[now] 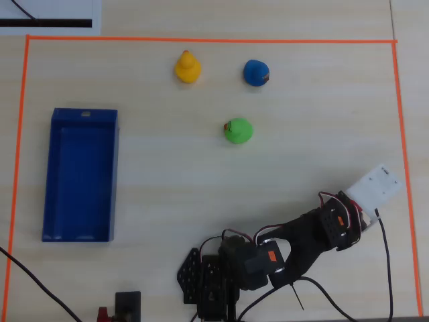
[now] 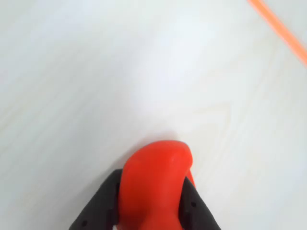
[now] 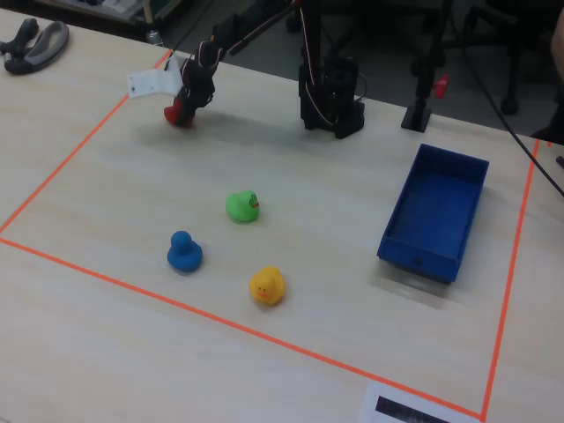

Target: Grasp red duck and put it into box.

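The red duck (image 2: 156,179) fills the bottom middle of the wrist view, squeezed between my gripper's (image 2: 153,191) two black fingers (image 2: 103,203). In the fixed view the gripper (image 3: 182,107) is at the far left near the orange tape line, shut on the red duck (image 3: 176,115), low at the table surface. In the overhead view the duck is hidden under the arm's white wrist mount (image 1: 377,188) at the right. The blue box (image 1: 114,174) stands at the left, open; in the fixed view the box (image 3: 414,257) is at the right.
A yellow duck (image 1: 188,68), a blue duck (image 1: 255,72) and a green duck (image 1: 238,130) sit in the upper middle of the overhead view, between arm and box. Orange tape (image 1: 201,40) frames the work area. The arm's base (image 3: 331,97) is at the back.
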